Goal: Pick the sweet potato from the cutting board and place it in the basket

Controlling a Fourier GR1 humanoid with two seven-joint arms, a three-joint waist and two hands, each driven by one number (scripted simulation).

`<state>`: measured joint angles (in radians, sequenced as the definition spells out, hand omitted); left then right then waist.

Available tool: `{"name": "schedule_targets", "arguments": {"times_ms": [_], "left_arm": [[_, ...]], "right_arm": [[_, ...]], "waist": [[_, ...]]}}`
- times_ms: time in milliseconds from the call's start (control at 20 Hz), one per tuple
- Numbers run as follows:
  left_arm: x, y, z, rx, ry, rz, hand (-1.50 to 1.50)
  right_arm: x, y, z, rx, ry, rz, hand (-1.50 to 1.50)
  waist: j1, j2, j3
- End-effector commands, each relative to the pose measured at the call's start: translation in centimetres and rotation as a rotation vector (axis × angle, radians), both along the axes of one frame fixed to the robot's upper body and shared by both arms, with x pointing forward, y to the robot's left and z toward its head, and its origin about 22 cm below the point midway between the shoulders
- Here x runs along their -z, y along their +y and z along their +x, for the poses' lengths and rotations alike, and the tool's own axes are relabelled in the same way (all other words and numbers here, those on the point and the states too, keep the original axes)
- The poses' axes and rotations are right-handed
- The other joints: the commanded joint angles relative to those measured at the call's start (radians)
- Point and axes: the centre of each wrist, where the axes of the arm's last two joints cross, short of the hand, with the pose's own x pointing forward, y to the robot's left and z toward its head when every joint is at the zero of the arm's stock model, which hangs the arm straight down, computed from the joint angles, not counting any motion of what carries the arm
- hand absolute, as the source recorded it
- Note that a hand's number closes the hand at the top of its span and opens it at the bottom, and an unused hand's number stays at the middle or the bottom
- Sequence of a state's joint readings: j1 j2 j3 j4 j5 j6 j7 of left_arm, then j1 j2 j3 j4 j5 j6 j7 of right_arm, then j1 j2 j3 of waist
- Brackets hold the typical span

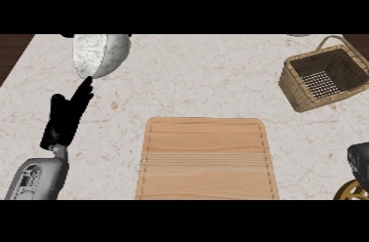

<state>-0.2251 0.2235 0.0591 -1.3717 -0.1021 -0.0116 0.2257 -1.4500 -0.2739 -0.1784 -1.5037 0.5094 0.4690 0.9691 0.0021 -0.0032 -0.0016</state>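
The left hand [69, 116] rests with fingers straight near the worktop's [194, 75] left edge; the right hand's [360, 160] fingers cannot be told; the cutting board [207, 160] lies bare.

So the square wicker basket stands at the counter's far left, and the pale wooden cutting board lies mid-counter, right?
No: the head view shows the square wicker basket at the far right. The pale wooden cutting board does lie mid-counter.

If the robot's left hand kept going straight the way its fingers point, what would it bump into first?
Probably the grey bowl. The left hand points up and slightly right across the counter, and its fingertips already look close to the bowl's lower rim, though depth is hard to judge.
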Motion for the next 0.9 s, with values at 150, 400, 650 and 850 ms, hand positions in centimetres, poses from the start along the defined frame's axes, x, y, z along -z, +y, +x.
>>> {"name": "schedule_targets", "arguments": {"times_ms": [150, 400, 650, 850], "left_arm": [[-0.1, -0.7, -0.3, -0.011, -0.003, -0.007, 0.00], [-0.7, 0.6, -0.3, 0.001, -0.006, 0.006, 0.00], [-0.2, -0.6, -0.1, 0.007, -0.013, -0.002, 0.00], [-0.1, -0.3, 0.9, 0.021, 0.006, -0.016, 0.00]], "right_arm": [[-1.9, -2.6, 2.4, 0.303, 0.119, -0.313, 1.50], [-1.5, -8.0, 5.1, 0.344, 0.206, -0.369, 1.50], [0.2, -12.7, 6.7, 0.416, 0.218, -0.428, 1.50], [-0.5, -15.3, 6.8, 0.351, 0.210, -0.430, 1.50]], "waist": [[0.003, 0.001, 0.000], [0.006, 0.005, 0.001], [0.008, 0.007, 0.001], [0.005, 0.008, 0.001]]}}
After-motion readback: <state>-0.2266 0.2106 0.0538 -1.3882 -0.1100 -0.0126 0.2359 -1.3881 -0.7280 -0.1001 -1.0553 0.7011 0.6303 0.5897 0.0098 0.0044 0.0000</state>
